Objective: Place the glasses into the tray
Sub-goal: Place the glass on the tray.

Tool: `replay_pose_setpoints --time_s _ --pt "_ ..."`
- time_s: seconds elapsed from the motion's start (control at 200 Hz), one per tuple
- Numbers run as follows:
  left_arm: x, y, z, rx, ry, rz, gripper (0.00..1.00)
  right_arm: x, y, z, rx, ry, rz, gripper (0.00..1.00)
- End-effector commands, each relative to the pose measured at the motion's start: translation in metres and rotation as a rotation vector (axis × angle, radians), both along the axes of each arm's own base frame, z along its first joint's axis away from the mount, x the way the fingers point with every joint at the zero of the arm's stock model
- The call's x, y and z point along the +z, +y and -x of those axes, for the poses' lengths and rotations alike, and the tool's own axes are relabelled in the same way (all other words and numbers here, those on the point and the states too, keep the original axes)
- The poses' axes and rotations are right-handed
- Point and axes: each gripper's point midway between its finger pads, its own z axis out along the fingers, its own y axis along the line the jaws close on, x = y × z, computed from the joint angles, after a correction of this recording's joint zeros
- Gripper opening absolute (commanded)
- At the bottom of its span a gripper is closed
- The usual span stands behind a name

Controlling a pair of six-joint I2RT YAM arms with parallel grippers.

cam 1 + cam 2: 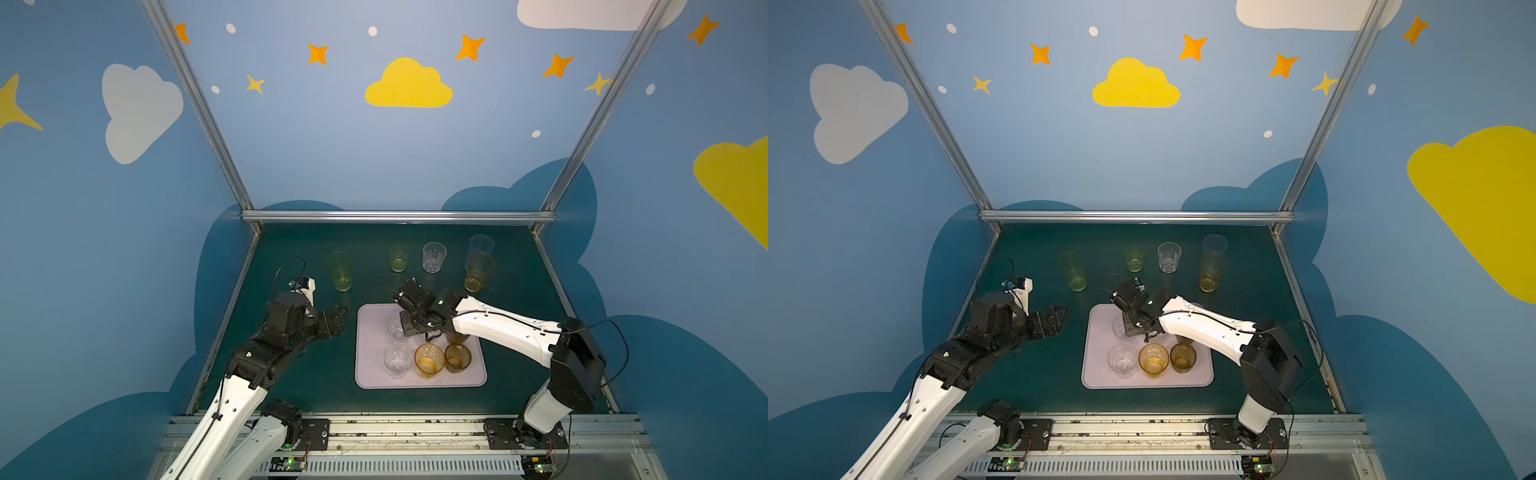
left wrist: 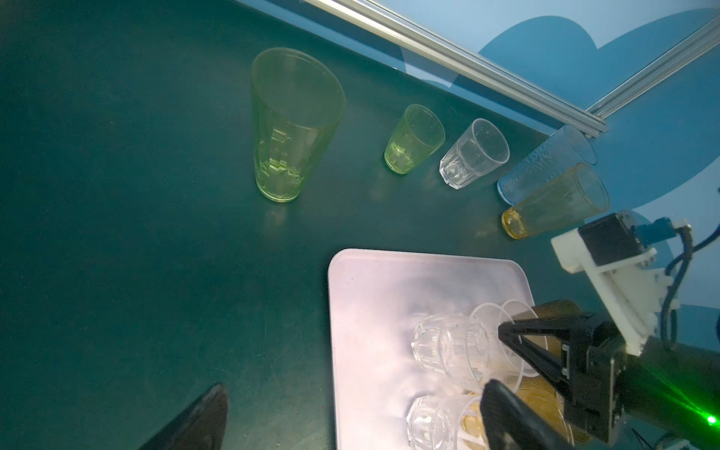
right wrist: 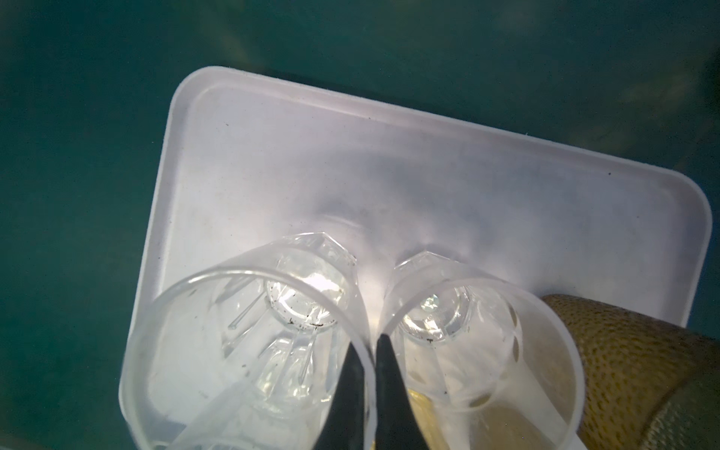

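Lilac-pink tray [image 1: 365, 374]: flat on the dark green mat [image 1: 324, 386], and we place everything else from it.
Right gripper [image 3: 368, 348]: over the tray's far half. We see its fingers pinched together on the rim of the held clear glass [image 3: 233, 343], with the wall caught between them.
Held glass, position: over the tray. We cannot tell whether its base touches the tray floor.
Neighbour: a second clear glass [image 3: 448, 311] is just beside it, the rims almost meeting.
Tray's far right: a far brown glass [image 1: 456, 337] is half hidden under the right arm.
Tray's near row: near clear glass [image 1: 398, 360], amber glass [image 1: 429, 359] and near brown glass [image 1: 457, 357], all upright.
Left gripper [image 1: 341, 319]: off the tray's left side, above the mat, jaws wide apart.
Beyond the tray's far edge: tall green glass [image 1: 340, 270], short green glass [image 1: 398, 258], loose clear glass [image 1: 433, 257], and tall amber glass [image 1: 478, 272] with the pale blue glass [image 1: 481, 246] right behind it. We count all five upright on the mat.
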Motion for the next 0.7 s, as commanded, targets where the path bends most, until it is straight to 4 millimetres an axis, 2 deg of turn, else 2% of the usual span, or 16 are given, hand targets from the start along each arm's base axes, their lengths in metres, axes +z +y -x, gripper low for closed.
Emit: replay_pose_setpoints --time_s 0.0,0.365,0.546,0.616,0.696 --pt "-0.003 0.003 0.003 0.013 0.005 -0.002 1.0 0.009 0.011 -0.004 -0.009 -0.016 -0.038 0.0" --pt "-0.002 0.009 0.002 0.039 0.0 -0.006 1.0 -0.007 0.021 -0.004 0.003 0.023 -0.041 0.0" --pt "-0.002 0.008 0.002 0.038 0.0 -0.003 1.0 -0.011 0.021 -0.004 -0.004 0.034 -0.028 0.03" --pt "-0.003 0.008 0.002 0.037 0.003 -0.001 1.0 -0.011 0.021 -0.005 -0.007 0.033 -0.027 0.09" --pt "-0.003 0.008 0.002 0.036 0.004 0.001 1.0 -0.01 0.021 -0.004 -0.01 0.036 -0.028 0.27"
